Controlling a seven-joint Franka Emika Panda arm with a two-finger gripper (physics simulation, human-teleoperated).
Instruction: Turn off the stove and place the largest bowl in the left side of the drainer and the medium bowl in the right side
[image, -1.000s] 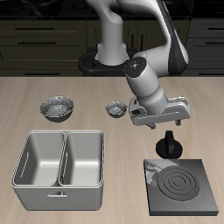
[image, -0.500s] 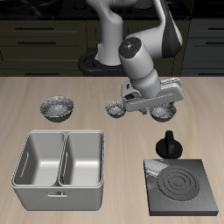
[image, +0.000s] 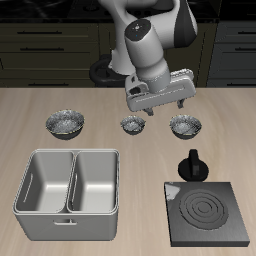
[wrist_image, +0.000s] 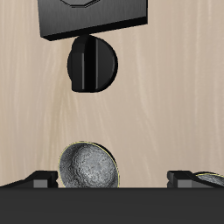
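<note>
The stove, its rings dark, and the empty drainer sat nearest the counter's front edge, with the knob just behind the stove. Farther back stood three bowls in a row: the largest bowl, the tiny bowl and the medium bowl. The gripper hovered above them, fingers apart, holding nothing.

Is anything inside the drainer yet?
No. Both compartments of the drainer show bare grey floors; all three bowls sit on the table farther back. Only the inner face of its near wall is hidden from the exterior view.
</note>
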